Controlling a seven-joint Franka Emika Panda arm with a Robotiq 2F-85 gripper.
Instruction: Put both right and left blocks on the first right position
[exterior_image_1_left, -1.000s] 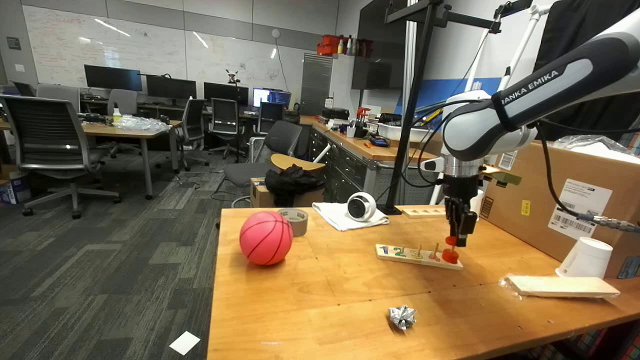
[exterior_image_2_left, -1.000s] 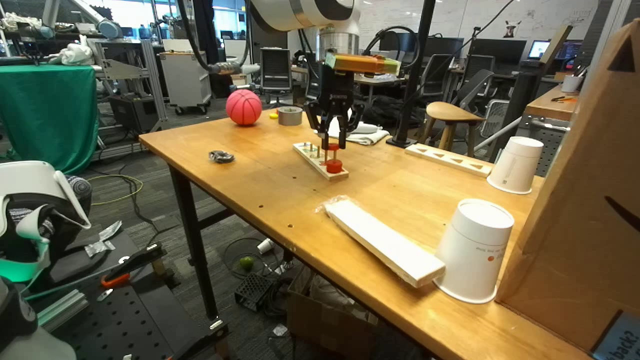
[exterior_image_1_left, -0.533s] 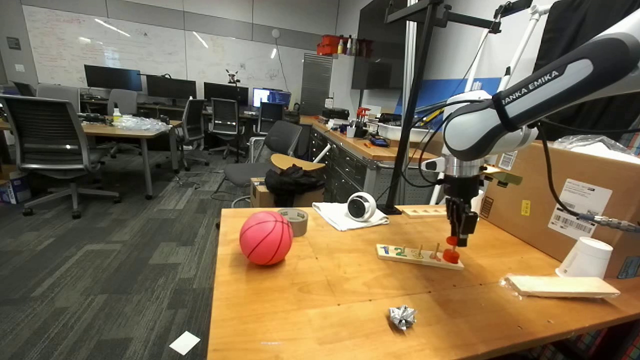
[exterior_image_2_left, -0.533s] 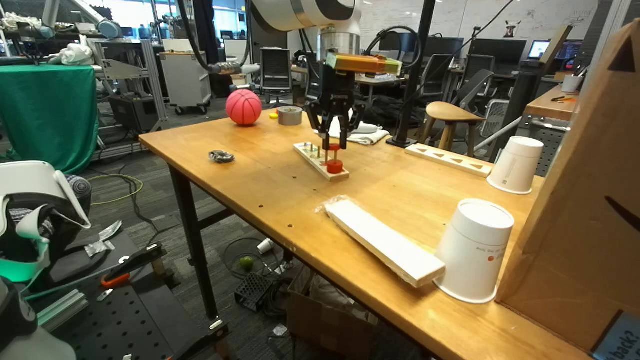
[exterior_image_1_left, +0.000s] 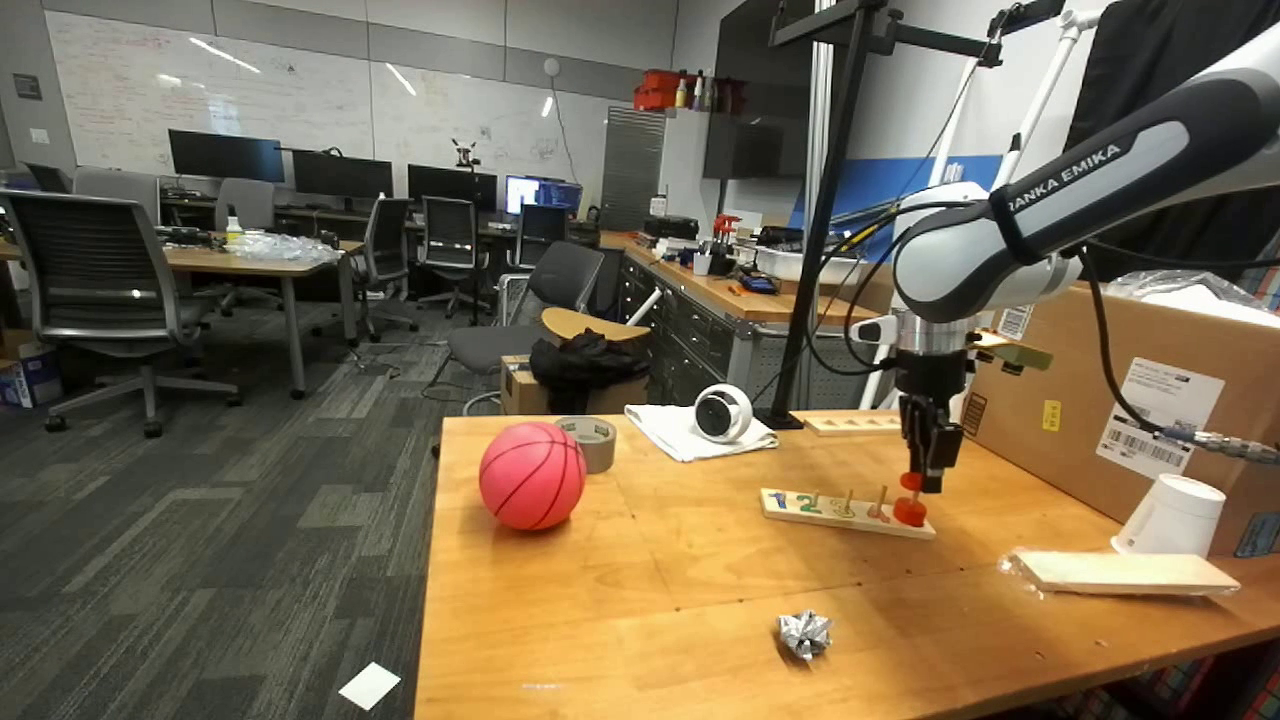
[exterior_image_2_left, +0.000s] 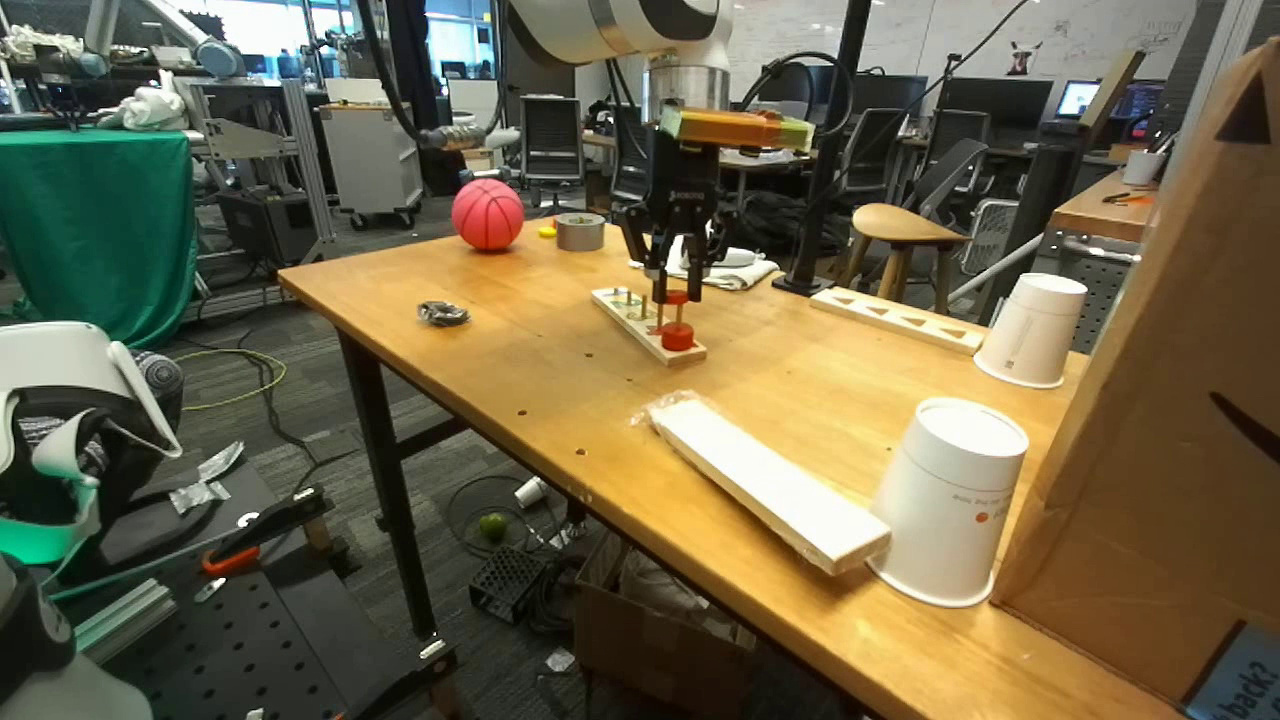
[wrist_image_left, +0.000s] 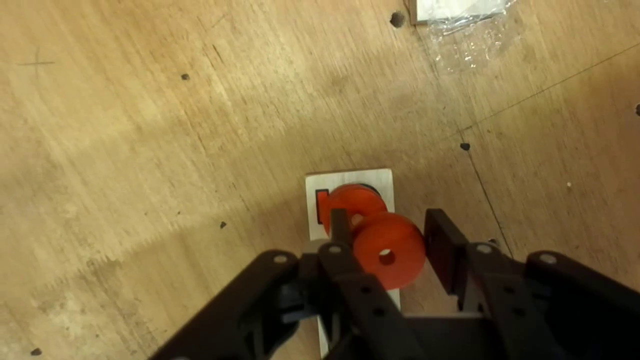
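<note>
Presently, an upper red disc (wrist_image_left: 400, 240) is being pinched by the claw (exterior_image_2_left: 677, 296) above the end of a numbered wooden board (exterior_image_1_left: 825, 513). At that end a lower red disc (exterior_image_2_left: 677, 338) is being borne; between the two, a peg (exterior_image_1_left: 915, 495) is being shown in both exterior views. Whether the upper red disc is being pierced by this peg is not being revealed. The board is being supported by the bench (exterior_image_1_left: 600, 600), where a pink ball (exterior_image_1_left: 532, 476) is also being carried, well apart.
</note>
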